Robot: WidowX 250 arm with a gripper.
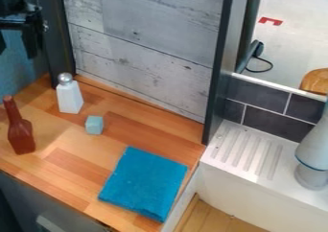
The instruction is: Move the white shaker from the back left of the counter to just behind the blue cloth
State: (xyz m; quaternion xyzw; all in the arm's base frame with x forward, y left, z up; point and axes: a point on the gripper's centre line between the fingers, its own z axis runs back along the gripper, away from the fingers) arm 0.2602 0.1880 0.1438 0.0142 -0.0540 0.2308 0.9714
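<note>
Upper left, my black fingers (30, 45) parted and empty, beyond the red-brown, long-necked plastic bottle (21, 138); any grasp calls for lowering.

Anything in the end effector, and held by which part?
Nothing held. The end effector hangs open at upper left; the brown bottle, white shaker, light blue block and blue cloth all rest on the wooden counter.

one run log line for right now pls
gripper: upper left, open, nothing held | red-brown bottle: upright | white bottle: upright, silver cap | small blue block: near white bottle | blue cloth: flat on wooden counter
</note>
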